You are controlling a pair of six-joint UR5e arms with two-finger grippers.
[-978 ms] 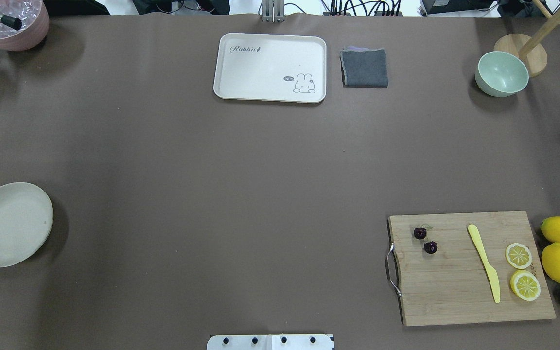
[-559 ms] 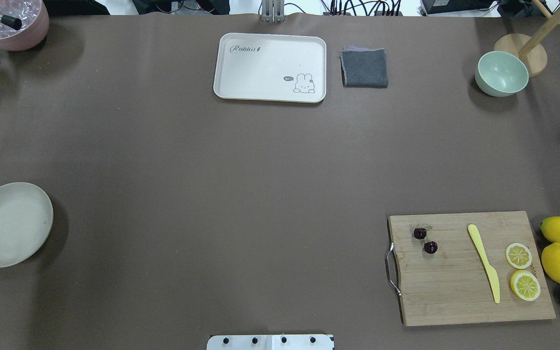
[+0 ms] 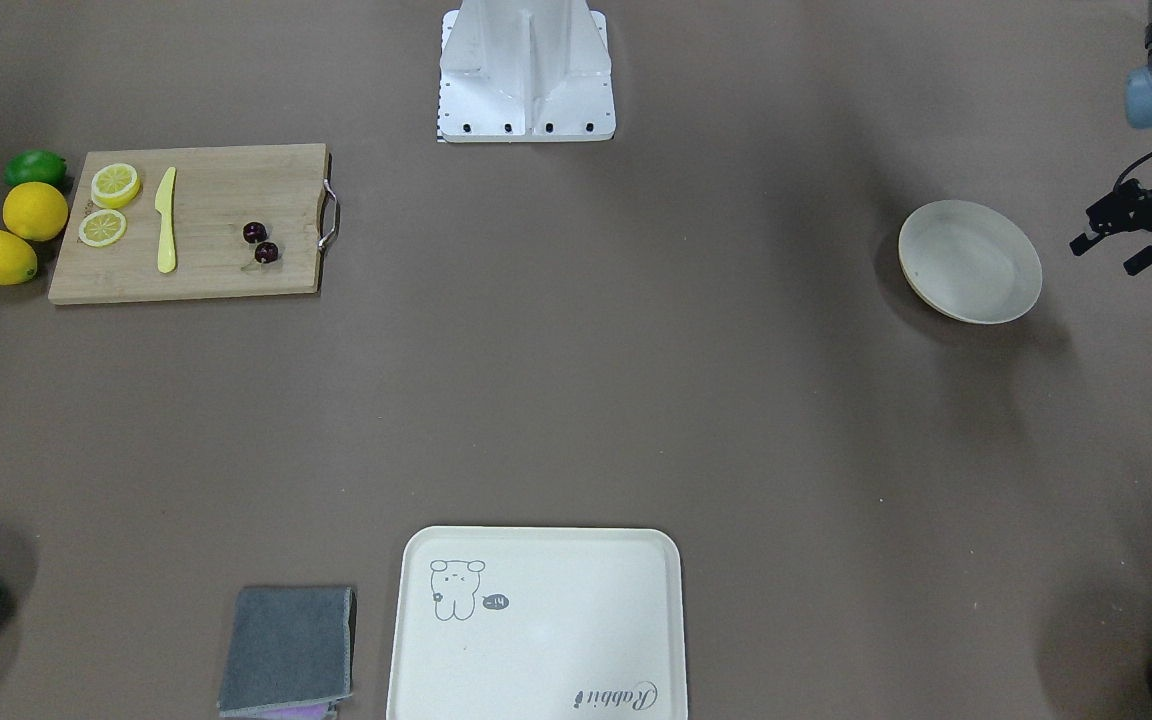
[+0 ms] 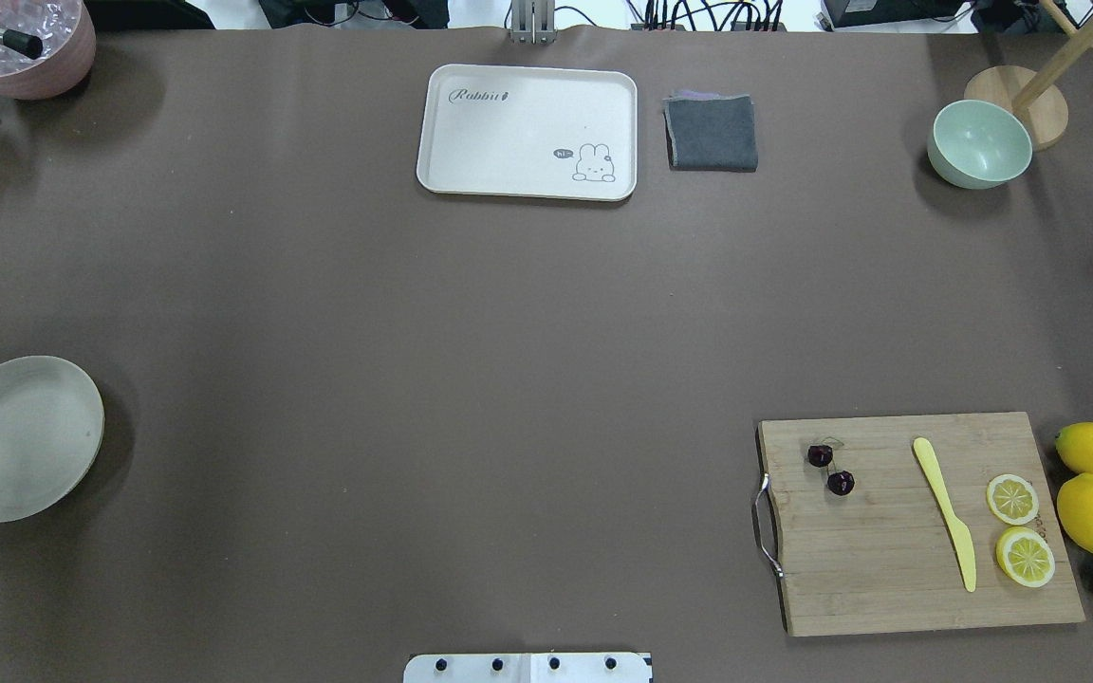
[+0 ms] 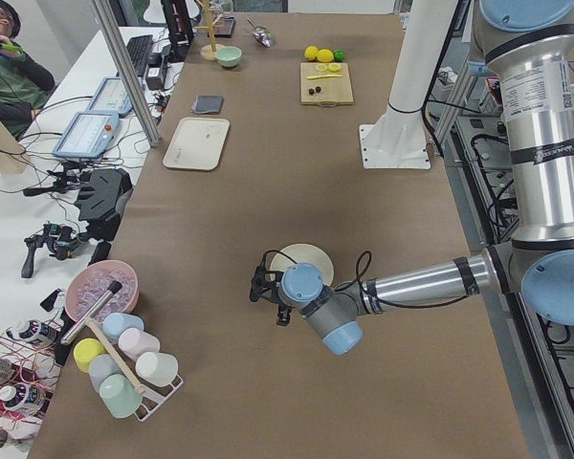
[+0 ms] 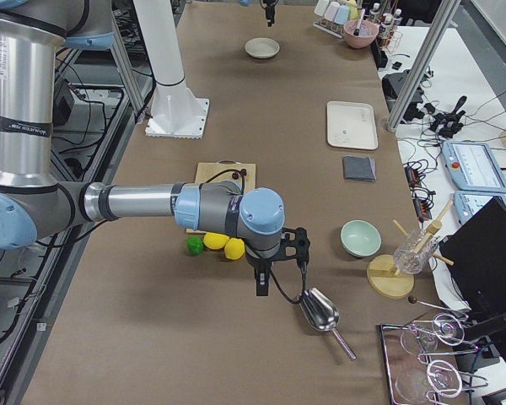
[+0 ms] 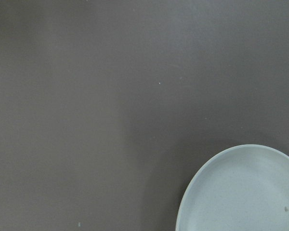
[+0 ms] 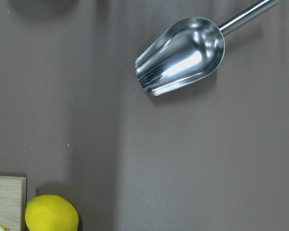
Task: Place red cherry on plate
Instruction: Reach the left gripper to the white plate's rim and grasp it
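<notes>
Cherry (image 4: 840, 483) lies on board (image 4: 888, 579) (toward its handle end), well apart from plate (image 4: 20, 438). Left gripper (image 3: 1104, 256) hovers just beside plate, fingers apart. Right gripper (image 6: 263, 285) hangs near lemons (image 6: 234, 248); whether apart or together cannot be told.

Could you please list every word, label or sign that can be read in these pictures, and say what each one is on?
"Rabbit": on the tray, in one corner.
"hi~": in the speech bubble beside the tray's rabbit drawing.
Sticker on the left arm: too small to read.
</notes>
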